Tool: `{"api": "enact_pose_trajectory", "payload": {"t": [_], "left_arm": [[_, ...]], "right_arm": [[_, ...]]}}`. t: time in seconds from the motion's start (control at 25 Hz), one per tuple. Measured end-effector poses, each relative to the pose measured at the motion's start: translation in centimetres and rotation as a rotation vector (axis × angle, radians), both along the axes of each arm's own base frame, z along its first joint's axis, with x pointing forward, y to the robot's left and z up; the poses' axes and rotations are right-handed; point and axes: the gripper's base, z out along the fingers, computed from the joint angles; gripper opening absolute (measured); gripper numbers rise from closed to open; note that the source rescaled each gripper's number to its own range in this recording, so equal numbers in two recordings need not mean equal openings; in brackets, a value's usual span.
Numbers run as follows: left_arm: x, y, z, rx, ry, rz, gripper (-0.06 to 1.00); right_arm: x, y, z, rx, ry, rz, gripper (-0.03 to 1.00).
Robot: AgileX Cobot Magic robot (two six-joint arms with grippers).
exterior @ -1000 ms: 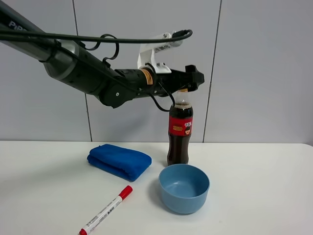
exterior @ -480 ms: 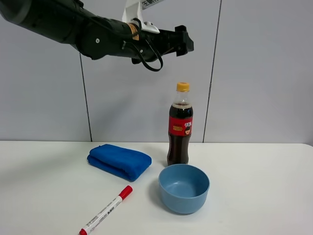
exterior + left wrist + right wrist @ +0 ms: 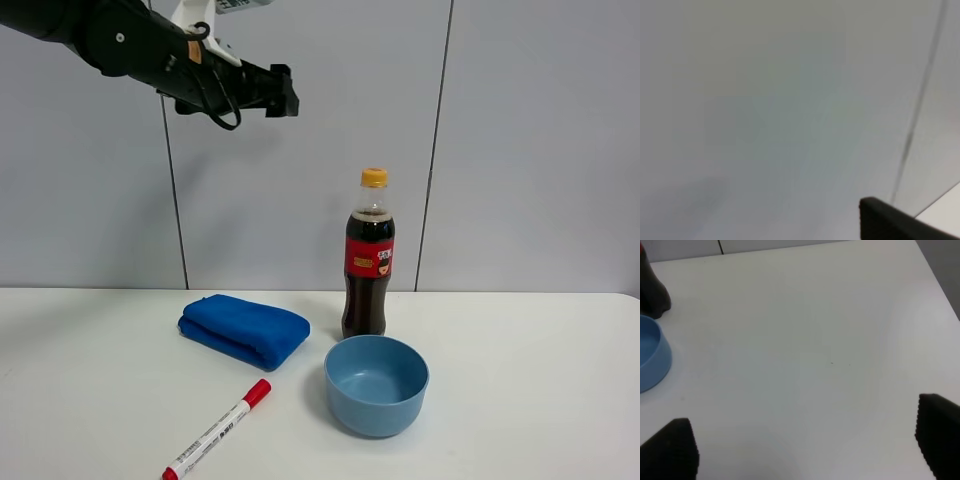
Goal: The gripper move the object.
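Note:
The cola bottle (image 3: 368, 270), with a yellow-orange cap and red label, stands upright on the white table (image 3: 530, 380) with nothing holding it. My left gripper (image 3: 288, 91) hangs high in the air, well up and to the left of the bottle, with its jaws apart and empty. In the left wrist view only one black fingertip (image 3: 890, 222) shows against the grey wall. My right gripper (image 3: 805, 450) is open and empty over bare table. The bottle's dark base (image 3: 652, 295) shows at the edge of the right wrist view.
A light blue bowl (image 3: 376, 385) sits just in front of the bottle and also shows in the right wrist view (image 3: 650, 357). A folded blue cloth (image 3: 244, 328) lies left of the bottle. A red-capped white marker (image 3: 217, 430) lies at the front left.
My left gripper was at the bottle's cap. It has let go, risen and swung away up and to the left. The bottle has stayed in place.

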Motion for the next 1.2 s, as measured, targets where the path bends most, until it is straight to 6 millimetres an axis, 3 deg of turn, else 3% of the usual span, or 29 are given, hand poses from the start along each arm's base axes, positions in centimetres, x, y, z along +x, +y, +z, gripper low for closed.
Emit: {"api": "enact_pose_trajectory", "payload": {"t": [0.16,0.36,0.52,0.76,0.96,1.2], "left_arm": [[-1.2,3.3,-0.6,0.026,0.033,0.056,0.99],[-4.7,7.4,-1.5,0.028,0.071,0.12,0.99],[-8.5,11.1,-1.5,0.028,0.077,0.192,1.0],[-16.6,15.9,-1.1,0.031,0.031,0.323,1.0],[-23.2,18.0,-1.0,-0.017,-0.055,0.432,1.0],[-29.0,18.0,-2.0,-0.101,-0.125,0.481,1.0]], "right_arm": [[0.0,0.0,0.0,0.0,0.0,0.0,1.0],[0.0,0.0,0.0,0.0,0.0,0.0,1.0],[0.0,0.0,0.0,0.0,0.0,0.0,1.0],[0.0,0.0,0.0,0.0,0.0,0.0,1.0],[0.0,0.0,0.0,0.0,0.0,0.0,1.0],[0.0,0.0,0.0,0.0,0.0,0.0,1.0]]}}
